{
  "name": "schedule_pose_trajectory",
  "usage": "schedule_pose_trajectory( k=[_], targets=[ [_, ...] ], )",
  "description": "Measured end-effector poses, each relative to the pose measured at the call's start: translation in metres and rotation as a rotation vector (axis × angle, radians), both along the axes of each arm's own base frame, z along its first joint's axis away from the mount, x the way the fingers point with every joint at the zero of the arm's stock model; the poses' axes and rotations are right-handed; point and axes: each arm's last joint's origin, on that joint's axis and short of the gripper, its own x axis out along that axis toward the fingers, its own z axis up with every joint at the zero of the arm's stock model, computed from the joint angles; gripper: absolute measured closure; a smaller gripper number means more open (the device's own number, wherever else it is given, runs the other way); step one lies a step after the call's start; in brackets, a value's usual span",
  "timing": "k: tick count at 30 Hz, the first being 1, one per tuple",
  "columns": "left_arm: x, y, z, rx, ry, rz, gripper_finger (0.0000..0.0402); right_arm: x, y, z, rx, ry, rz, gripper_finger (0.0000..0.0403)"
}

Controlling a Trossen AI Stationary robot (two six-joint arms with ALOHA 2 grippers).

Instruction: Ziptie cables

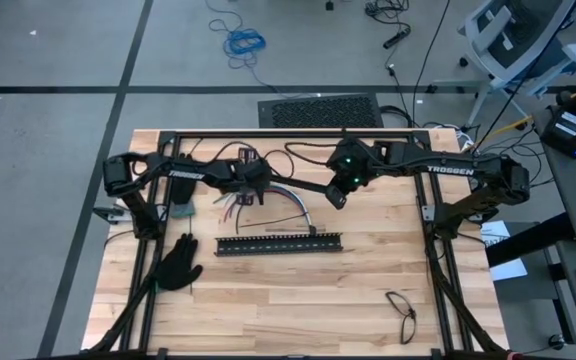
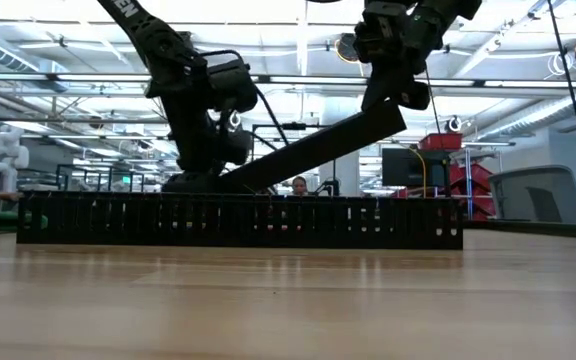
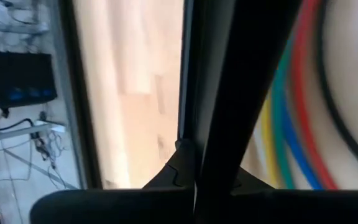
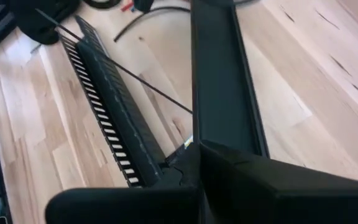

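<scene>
Wood table (image 1: 298,300) front bare; left tool (image 1: 251,192), right tool (image 1: 336,196) clamped on flat bar (image 2: 318,150) ends.

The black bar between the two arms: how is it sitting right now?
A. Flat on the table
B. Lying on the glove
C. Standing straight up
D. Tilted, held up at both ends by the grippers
D: in the low view the bar slopes up from the left gripper to the right gripper, each shut on one end, above the slotted bar lying on the table.
</scene>
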Motion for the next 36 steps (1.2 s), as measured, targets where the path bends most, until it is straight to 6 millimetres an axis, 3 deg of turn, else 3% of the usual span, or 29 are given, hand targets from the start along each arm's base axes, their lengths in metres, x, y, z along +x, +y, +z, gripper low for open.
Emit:
schedule_pose_trajectory(
  k=[6, 12, 17, 20, 23, 26, 29, 33, 36],
  targets=[
    [-0.004, -0.006, -0.002, 0.0, 0.046, 0.041, 0.0396, 0.004, -0.007, 0.005, -0.017, -0.083, 0.01, 0.038],
    [-0.005, -0.004, -0.002, 0.05, 0.068, 0.058, 0.0396, 0.006, -0.011, 0.007, -0.014, -0.112, -0.027, 0.0289],
    [-0.009, -0.011, 0.008, 0.062, 0.091, 0.024, 0.0396, -0.003, -0.038, 0.006, -0.123, -0.085, -0.16, 0.0214],
    [-0.017, -0.017, 0.026, 0.08, 0.068, -0.01, 0.0396, -0.013, -0.061, 0.006, -0.161, -0.069, -0.242, 0.0187],
    [-0.025, -0.023, 0.055, 0.12, -0.035, -0.037, 0.0396, -0.023, -0.08, 0.006, -0.154, -0.07, -0.29, 0.0176],
    [-0.038, -0.035, 0.088, 0.185, -0.117, -0.1, 0.0396, -0.033, -0.096, 0.008, -0.049, -0.133, -0.271, 0.0176],
    [-0.054, -0.045, 0.112, 0.341, -0.07, -0.175, 0.0396, -0.035, -0.11, 0.007, 0.09, -0.23, -0.246, 0.0178],
    [-0.069, -0.049, 0.132, 0.509, 0.041, -0.251, 0.0396, -0.026, -0.121, -0.011, 0.259, -0.386, -0.229, 0.0181],
    [-0.072, -0.05, 0.136, 0.552, 0.109, -0.319, 0.0396, -0.012, -0.118, -0.037, 0.385, -0.478, -0.239, 0.018]
  ],
)
